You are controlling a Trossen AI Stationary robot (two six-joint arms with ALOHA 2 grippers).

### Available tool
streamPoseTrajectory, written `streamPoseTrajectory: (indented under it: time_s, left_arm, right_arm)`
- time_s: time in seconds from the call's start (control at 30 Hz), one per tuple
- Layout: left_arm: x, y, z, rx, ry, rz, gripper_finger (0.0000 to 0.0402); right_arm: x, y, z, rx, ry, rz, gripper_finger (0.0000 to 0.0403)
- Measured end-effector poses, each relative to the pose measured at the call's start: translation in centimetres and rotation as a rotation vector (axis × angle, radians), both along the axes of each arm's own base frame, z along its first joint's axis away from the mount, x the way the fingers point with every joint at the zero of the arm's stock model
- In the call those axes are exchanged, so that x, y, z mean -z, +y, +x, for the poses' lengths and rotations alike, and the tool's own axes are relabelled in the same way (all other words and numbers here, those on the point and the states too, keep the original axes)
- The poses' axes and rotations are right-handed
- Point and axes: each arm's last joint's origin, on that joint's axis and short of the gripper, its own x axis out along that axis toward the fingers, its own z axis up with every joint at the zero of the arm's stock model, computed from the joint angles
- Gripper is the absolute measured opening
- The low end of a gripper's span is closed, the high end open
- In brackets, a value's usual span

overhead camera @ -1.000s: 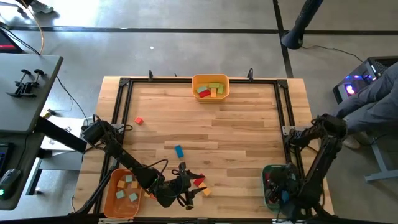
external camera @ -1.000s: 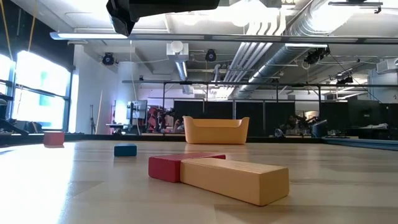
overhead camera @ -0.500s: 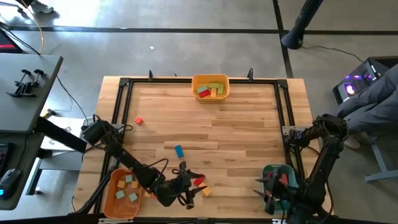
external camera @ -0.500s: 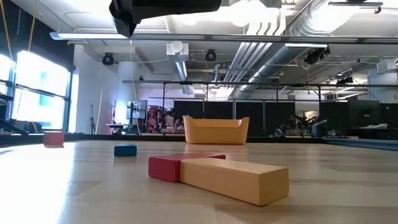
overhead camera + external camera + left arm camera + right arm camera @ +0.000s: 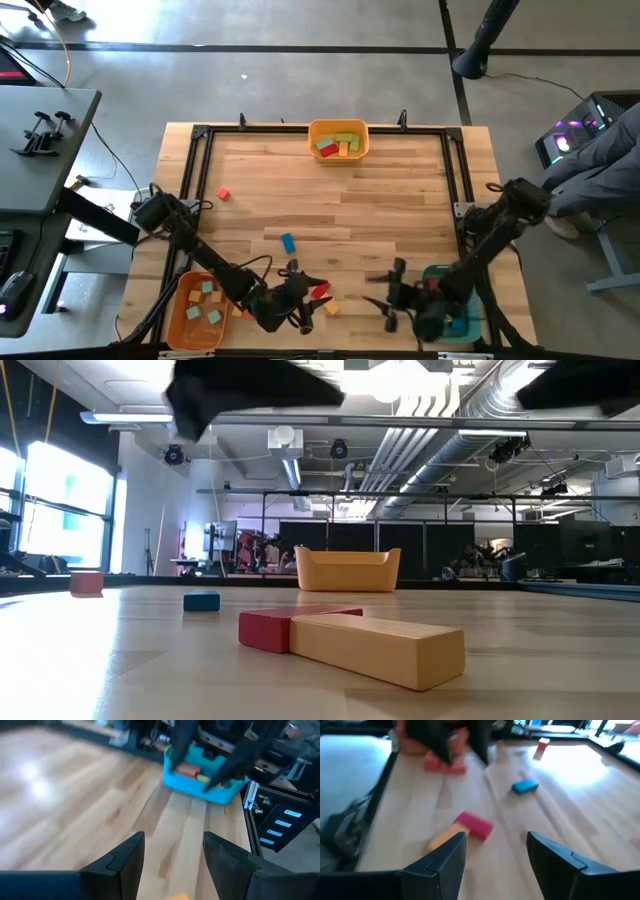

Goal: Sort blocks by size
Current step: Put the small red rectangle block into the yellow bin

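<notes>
Left tool [image 5: 305, 298]: hanging low over the near edge of the desk [image 5: 380, 200], fingers spread wide and gripping nothing, just beside the red block [image 5: 320, 291] and the yellow bar [image 5: 331, 309], those two lying against each other. Right tool [image 5: 385, 293]: likewise released and empty, hanging just beside the teal bin [image 5: 462, 325] and facing the left one across the same pair. Lying farther up the desk: a blue block [image 5: 288, 243] and, well apart toward the left side, a small orange-red cube [image 5: 223, 194]. Sitting in the yellow bin [image 5: 338, 128] at the far edge: red, green and orange blocks. Resting in the orange bin [image 5: 180, 325] by the left arm: several small pale blocks.
</notes>
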Motion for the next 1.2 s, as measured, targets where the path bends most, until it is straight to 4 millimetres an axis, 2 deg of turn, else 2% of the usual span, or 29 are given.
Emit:
streamPoseTrajectory:
  time_s: [0.17, 0.4, 0.6, 0.77, 0.87, 1.0, 1.2]
  left_arm:
    - [1.7, 0.6, -0.8, -0.068, 0.133, -0.155, 0.0186]
    - [2.9, 1.6, -1.5, -0.227, 0.194, -0.279, 0.0186]
    - [4.1, 1.5, -0.3, -0.197, 0.156, -0.235, 0.0186]
    - [6.6, 1.7, 0.6, -0.146, 0.234, -0.3, 0.0186]
    - [7.9, 2.1, 0.9, -0.173, 0.266, -0.338, 0.0186]
    - [8.2, 2.8, 1.2, -0.201, 0.284, -0.362, 0.0186]
    - [7.5, 5.0, 2.1, -0.205, 0.32, -0.277, 0.0186]
  right_arm:
    - [1.4, -2.9, 1.8, 0.039, -0.076, 0.021, 0.0206]
    - [3.3, -5.3, 2.2, -0.012, -0.05, 0.082, 0.0206]
    - [3.7, -5.5, 2.1, -0.045, -0.021, 0.037, 0.0206]
    - [3.7, -5.5, 2.0, -0.06, -0.014, 0.006, 0.0206]
    - [3.7, -5.5, 2.0, -0.064, -0.011, -0.005, 0.0206]
    - [3.8, -5.6, 2.0, -0.067, -0.005, -0.015, 0.0206]
    - [3.8, -5.6, 2.0, -0.067, 0.003, -0.021, 0.0206]
